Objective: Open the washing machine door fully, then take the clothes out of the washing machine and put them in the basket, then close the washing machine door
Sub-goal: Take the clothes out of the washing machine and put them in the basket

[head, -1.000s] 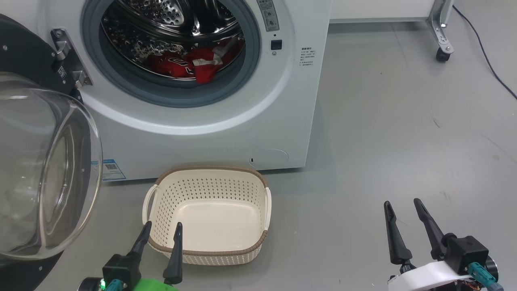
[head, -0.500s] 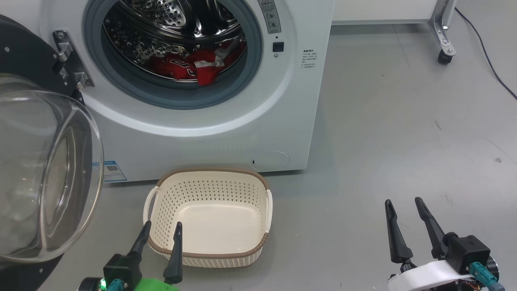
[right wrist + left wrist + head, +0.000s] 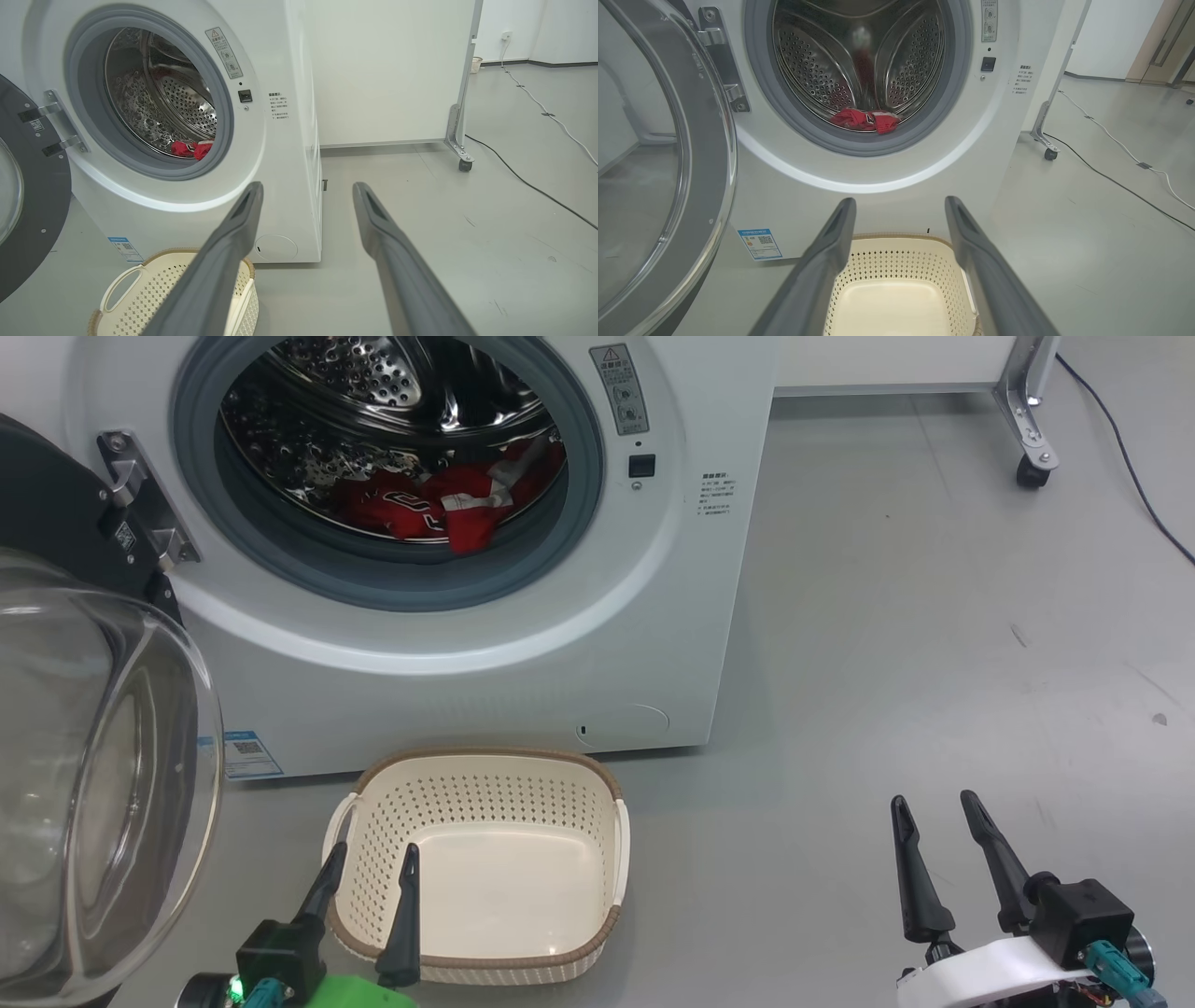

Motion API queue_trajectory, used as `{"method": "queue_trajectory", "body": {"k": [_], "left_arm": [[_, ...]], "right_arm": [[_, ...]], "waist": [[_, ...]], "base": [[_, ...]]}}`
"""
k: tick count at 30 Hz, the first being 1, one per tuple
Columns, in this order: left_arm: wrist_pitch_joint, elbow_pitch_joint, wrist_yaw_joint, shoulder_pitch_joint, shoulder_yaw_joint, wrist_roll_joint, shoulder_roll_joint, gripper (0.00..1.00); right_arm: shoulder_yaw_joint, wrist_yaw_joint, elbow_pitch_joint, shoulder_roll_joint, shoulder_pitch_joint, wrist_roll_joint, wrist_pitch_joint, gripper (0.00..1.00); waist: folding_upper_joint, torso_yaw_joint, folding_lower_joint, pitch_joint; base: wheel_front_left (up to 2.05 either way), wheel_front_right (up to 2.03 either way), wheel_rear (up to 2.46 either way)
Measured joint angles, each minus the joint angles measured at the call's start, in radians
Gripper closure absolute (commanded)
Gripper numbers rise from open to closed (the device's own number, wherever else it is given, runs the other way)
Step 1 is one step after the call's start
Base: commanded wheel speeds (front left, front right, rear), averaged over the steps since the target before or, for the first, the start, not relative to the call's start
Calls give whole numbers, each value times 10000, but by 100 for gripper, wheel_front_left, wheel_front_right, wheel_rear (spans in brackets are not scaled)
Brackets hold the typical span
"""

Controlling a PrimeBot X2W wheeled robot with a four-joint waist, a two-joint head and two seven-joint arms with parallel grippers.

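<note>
Before the white washing machine (image 3: 467, 672), your left gripper (image 3: 376, 851) and right gripper (image 3: 934, 800) both stand spread and empty, while red clothes (image 3: 420, 504) lie crumpled in the perforated steel drum (image 3: 373, 373). The round door (image 3: 93, 784), a bulging glass bowl, hangs open beside the cream, hole-punched basket (image 3: 485, 793) on the floor (image 3: 887, 616); your right wrist view adds the machine's flat side panel (image 3: 303, 116).
</note>
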Motion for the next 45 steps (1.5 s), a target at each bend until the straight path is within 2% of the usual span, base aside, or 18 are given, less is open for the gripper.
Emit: {"method": "queue_trajectory", "body": {"k": [21, 45], "left_arm": [[-2, -146, 96, -52, 90, 86, 4, 0], [-2, -117, 94, -53, -25, 56, 4, 0]], "right_arm": [[-10, 4, 13, 0, -6, 0, 0, 0], [23, 10, 35, 0, -7, 0, 0, 0]], "waist": [[0, 47, 0, 131], [0, 125, 0, 80]], "base": [[86, -86, 0], [12, -12, 0]]}}
